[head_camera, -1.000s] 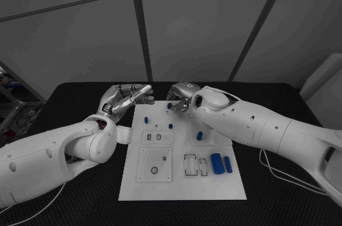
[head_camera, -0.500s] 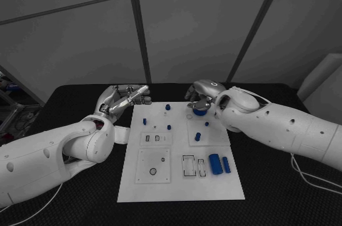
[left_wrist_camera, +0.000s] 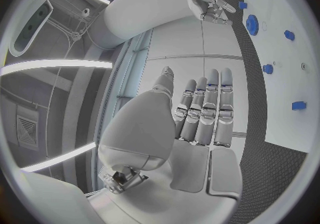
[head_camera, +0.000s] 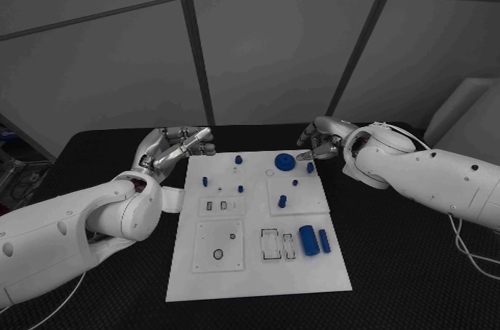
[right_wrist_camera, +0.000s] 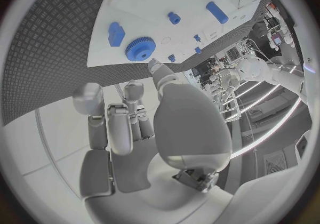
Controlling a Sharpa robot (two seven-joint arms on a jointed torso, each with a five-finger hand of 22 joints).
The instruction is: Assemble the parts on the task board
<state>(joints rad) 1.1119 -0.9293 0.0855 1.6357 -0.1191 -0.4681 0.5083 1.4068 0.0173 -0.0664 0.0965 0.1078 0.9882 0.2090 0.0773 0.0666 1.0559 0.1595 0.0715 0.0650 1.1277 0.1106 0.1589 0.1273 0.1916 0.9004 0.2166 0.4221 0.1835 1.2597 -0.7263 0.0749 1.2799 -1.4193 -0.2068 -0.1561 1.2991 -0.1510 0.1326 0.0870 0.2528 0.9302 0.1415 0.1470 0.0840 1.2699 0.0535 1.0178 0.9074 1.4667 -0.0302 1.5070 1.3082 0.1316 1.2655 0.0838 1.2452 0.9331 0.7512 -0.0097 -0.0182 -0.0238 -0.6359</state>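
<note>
The board [head_camera: 261, 272] is lying mid-surface [head_camera: 417, 272], blue parts standing on it, a gear [head_camera: 285, 161] near its far edge. Both hands are hovering off the far corners, holding nothing: left hand [head_camera: 172, 148] with fingers straight, right hand [head_camera: 321, 141] loosely spread.

White task board [head_camera: 261, 272], blue parts [head_camera: 308, 239], blue gear [head_camera: 285, 162]; black textured table [head_camera: 417, 272]; silver hands.

Matt white task board [head_camera: 261, 272], smooth blue plastic gear [head_camera: 285, 161], rough-textured black table [head_camera: 406, 272].
</note>
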